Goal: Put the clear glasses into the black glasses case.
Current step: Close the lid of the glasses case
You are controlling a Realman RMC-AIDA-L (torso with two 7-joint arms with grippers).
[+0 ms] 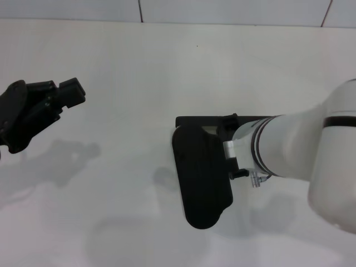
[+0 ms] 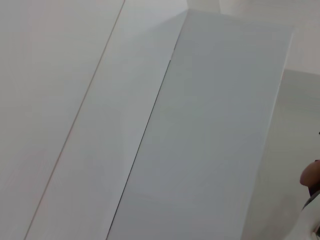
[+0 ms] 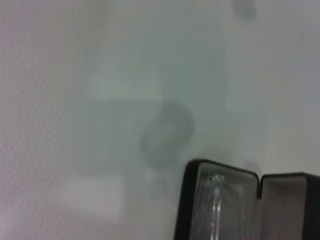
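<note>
In the head view, the black glasses case is seen lying open on the white counter, its lid swung toward the robot's left, with the right arm reaching over its hinge side; the right tool is hidden behind the wrist, so whether it is wide, narrow or holding anything cannot be told. A small metal connector on the right arm is glimpsed just below the wrist. The left tool is held well apart at the left edge, above the counter; its fingers appear drawn together with nothing between them. In the left wrist view, only pale wall panels are shown, and nothing of the task. In the right wrist view, the open case is seen from above, and the clear glasses appear to be lying inside one grey-lined half. The placing step is judged to be at its end; the next move would call for withdrawing the right arm and folding the lid shut.
</note>
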